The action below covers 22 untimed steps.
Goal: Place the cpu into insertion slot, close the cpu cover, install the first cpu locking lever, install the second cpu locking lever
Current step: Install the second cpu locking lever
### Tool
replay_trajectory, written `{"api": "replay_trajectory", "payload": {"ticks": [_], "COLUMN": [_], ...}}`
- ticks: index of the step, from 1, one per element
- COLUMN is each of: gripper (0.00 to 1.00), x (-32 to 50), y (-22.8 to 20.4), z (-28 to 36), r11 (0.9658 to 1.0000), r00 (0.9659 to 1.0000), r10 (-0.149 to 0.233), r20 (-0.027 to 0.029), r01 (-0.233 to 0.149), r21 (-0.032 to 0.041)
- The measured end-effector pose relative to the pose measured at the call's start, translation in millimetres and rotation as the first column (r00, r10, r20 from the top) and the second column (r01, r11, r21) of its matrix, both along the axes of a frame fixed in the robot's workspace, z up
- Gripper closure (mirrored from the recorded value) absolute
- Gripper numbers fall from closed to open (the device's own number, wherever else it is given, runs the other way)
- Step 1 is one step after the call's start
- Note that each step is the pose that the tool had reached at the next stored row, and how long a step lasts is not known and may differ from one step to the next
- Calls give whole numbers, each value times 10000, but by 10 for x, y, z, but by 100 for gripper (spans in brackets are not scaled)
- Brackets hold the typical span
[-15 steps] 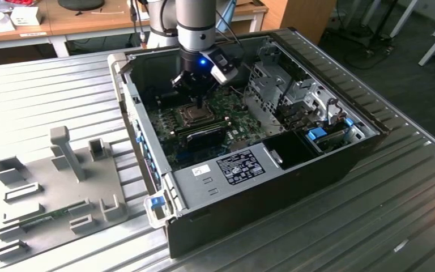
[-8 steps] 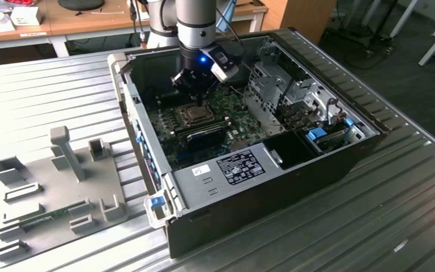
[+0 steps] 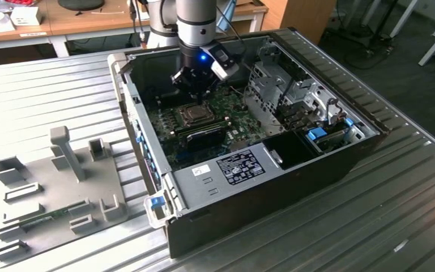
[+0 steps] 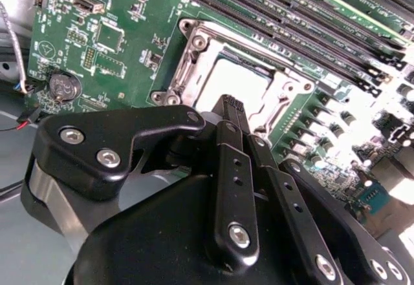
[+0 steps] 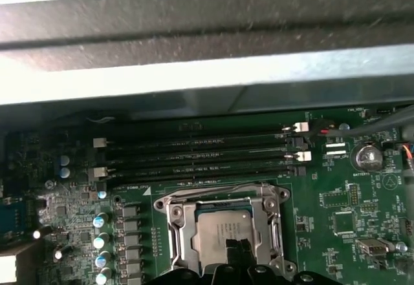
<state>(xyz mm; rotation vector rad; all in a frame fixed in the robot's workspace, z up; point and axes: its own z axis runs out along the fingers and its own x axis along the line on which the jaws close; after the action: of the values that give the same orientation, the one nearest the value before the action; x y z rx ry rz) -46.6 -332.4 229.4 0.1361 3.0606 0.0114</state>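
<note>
The cpu [image 5: 220, 230] lies flat in the insertion slot [image 5: 163, 202] on the green board, its dull grey top showing through the window of the cpu cover [image 5: 178, 228]. The silver cover lies down over it. Both wrist views show my gripper [image 5: 237, 246] just above the cpu's near edge, black fingers [image 4: 228, 114] pressed together with nothing between them. The second wrist view shows the cpu [image 4: 233, 81], the cover [image 4: 284, 83] and the slot's corner bracket [image 4: 169, 95] beyond my gripper [image 4: 231, 104]. From outside, my gripper [image 3: 195, 90] reaches into the open case, over the slot [image 3: 195, 115].
Long black memory slots [image 5: 194, 159] run beside the socket, and a coin battery [image 5: 367, 158] sits near it. The case wall [image 5: 207, 46] rises close behind. A metal drive cage [image 3: 293, 96] fills the case's right side in the exterior view. A grey fixture plate [image 3: 59, 187] lies at that view's left.
</note>
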Motion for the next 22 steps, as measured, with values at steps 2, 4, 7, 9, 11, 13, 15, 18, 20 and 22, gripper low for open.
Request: {"api": "replay_trajectory", "payload": {"ticks": [2, 4, 7, 9, 11, 13, 15, 18, 20, 22], "gripper": [89, 89, 89, 89, 89, 89, 89, 89, 89, 89], "x": [0, 0, 1, 0, 0, 0, 0, 0, 0, 0], "y": [0, 0, -12, -30, -52, -78, -106, -143, -168, -200], "z": [25, 38, 41, 41, 41, 41, 42, 41, 41, 41], "r11": [10000, 10000, 10000, 10000, 10000, 10000, 10000, 10000, 10000, 10000], "r00": [10000, 10000, 10000, 10000, 10000, 10000, 10000, 10000, 10000, 10000], "r10": [0, 0, 2, 1, 1, 0, 0, 0, 0, 0], "r20": [1, 0, 0, 0, 0, 0, 0, 0, 1, 1], "r01": [0, 0, -2, -1, -1, 0, 0, 0, 0, 0], "r21": [1, 0, 1, 1, 1, 0, 0, 0, 1, 1]}}
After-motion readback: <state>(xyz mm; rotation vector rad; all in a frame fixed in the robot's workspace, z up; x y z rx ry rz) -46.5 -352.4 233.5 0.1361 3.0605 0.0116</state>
